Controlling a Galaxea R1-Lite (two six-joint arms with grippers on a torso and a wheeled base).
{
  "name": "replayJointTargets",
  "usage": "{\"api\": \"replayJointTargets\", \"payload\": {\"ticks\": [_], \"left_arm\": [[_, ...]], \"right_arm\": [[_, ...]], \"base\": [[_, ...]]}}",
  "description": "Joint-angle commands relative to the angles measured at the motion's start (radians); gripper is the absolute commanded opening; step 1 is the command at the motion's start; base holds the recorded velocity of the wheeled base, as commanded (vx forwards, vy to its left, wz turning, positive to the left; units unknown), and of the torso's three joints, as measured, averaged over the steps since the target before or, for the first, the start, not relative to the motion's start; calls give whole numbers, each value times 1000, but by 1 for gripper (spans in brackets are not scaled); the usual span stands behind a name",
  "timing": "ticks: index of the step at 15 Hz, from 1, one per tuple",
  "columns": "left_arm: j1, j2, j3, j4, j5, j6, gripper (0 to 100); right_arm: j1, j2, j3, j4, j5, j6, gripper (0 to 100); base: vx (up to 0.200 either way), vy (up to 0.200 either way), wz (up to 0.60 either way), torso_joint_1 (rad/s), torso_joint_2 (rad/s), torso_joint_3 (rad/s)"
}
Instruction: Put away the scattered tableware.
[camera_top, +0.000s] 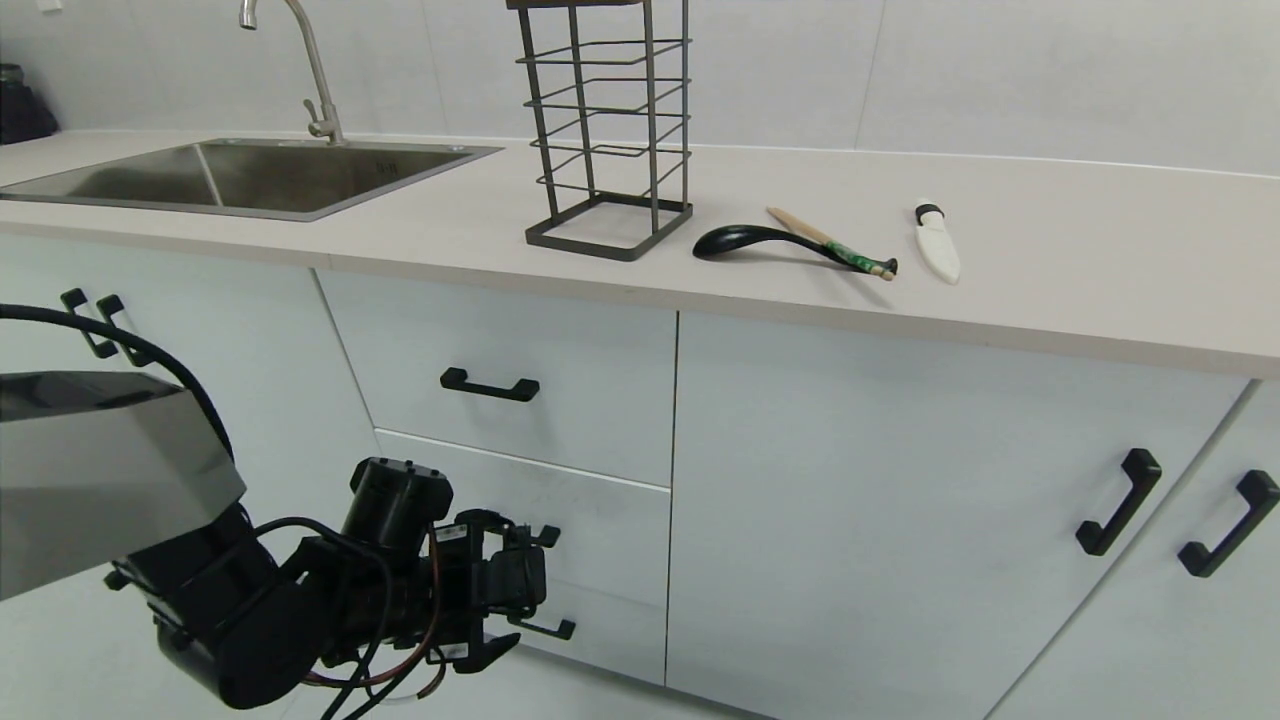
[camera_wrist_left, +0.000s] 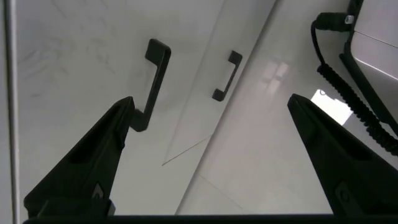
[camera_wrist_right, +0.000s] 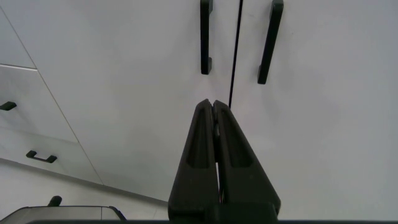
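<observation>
Plainly the tableware is untouched: a black spoon (camera_top: 760, 240), a pair of chopsticks (camera_top: 825, 240) and a white knife (camera_top: 938, 245) lie on the countertop (camera_top: 1050, 250) at about 1 o'clock in the head view. The spoon sits at 3 o'clock of the wire rack (camera_top: 610, 130), bowl toward the rack. The chopsticks run along its handle, touching or crossing it near the green ends; I cannot tell which is on top. The knife lies apart, at 3 o'clock of them. All three are loose and flat, which suggests nothing has been gathered yet. The left gripper (camera_top: 505, 590) hangs low at 7 o'clock, well below the counter and close to the lower drawer (camera_top: 600, 540), just beside its handle (camera_top: 545, 628). Its wrist camera shows the left gripper (camera_wrist_left: 211, 102) with its claw spread wide and nothing between the fingers (camera_wrist_left: 112, 134), a dark drawer handle (camera_wrist_left: 155, 81) close to one of them. That placement reads as a set-up for grasping a handle so a drawer can be pulled out to receive the pieces, though this is a judgement only. The right gripper (camera_wrist_right: 214, 106) has its claw pressed narrow, fingers together and holding nothing, and faces the two cabinet door handles (camera_wrist_right: 205, 37), likely parked out of the way. A sink (camera_top: 250, 175) lies at 10 o'clock, far from the work.
</observation>
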Motion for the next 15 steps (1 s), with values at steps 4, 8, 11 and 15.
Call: {"api": "replayJointTargets", "payload": {"ticks": [4, 8, 11, 15], "left_arm": [[36, 73, -47, -4, -2, 6, 100], [50, 124, -100, -7, -5, 12, 100], [50, 182, -139, -10, -8, 15, 100], [55, 269, -229, -10, -20, 39, 100]], "right_arm": [[0, 1, 0, 0, 0, 0, 0], [0, 1, 0, 0, 0, 0, 0], [0, 1, 0, 0, 0, 0, 0], [0, 1, 0, 0, 0, 0, 0]], "base": [[0, 0, 0, 0, 0, 0], [0, 0, 0, 0, 0, 0], [0, 0, 0, 0, 0, 0], [0, 0, 0, 0, 0, 0]]}}
